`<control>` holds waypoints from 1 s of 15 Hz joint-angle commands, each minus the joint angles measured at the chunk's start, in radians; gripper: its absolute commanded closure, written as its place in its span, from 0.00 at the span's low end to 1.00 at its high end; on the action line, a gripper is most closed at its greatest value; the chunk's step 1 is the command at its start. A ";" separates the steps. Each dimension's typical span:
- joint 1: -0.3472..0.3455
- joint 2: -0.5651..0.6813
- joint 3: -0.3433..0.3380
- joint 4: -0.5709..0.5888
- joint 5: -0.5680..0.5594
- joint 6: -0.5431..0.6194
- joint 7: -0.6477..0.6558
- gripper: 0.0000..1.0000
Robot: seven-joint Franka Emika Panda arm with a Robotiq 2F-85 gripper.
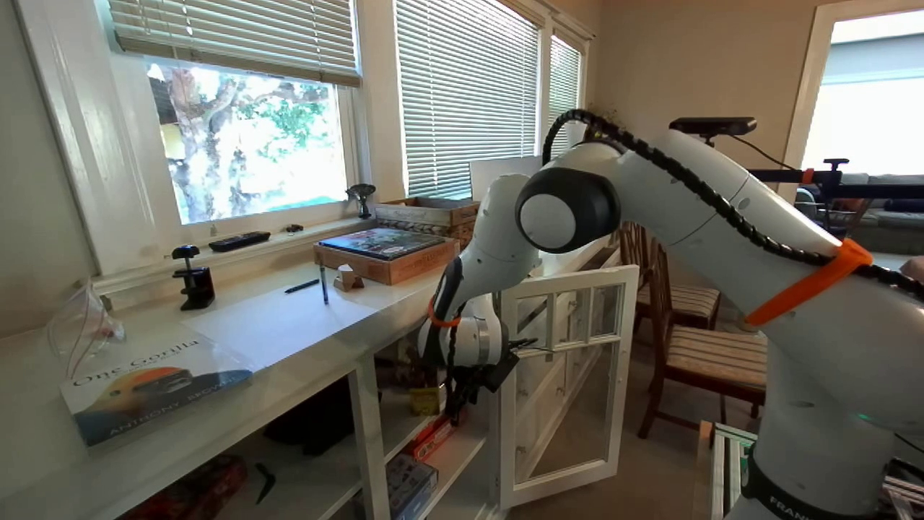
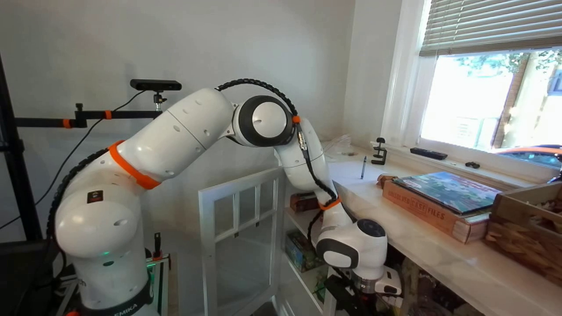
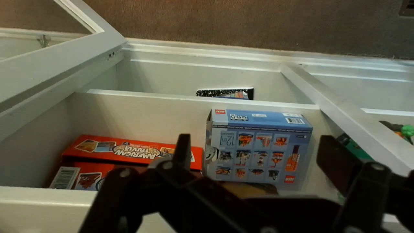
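Note:
In the wrist view my gripper stands open, its dark fingers spread wide with nothing gripped. Between them, seemingly beyond the tips, a blue LEGO box rests on a white cabinet shelf. Left of it lies a red American Trivia box on another red box, partly behind the left finger. Something yellow shows under the LEGO box's near edge, mostly hidden. In both exterior views the gripper points down at the cabinet front; its tips are hard to make out there.
A glass-paned cabinet door stands open beside the arm. A white upright divides the shelves, and a green item sits near it. Above, the counter overhangs, bearing a puzzle box, a wooden crate and a book.

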 commanded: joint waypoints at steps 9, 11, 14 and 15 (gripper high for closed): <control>-0.224 -0.128 0.207 -0.083 -0.640 -0.025 0.531 0.00; -0.267 -0.159 0.255 -0.111 -0.650 -0.020 0.535 0.00; -0.309 -0.196 0.302 -0.146 -0.653 -0.014 0.531 0.00; -0.313 -0.210 0.308 -0.161 -0.658 -0.010 0.534 0.00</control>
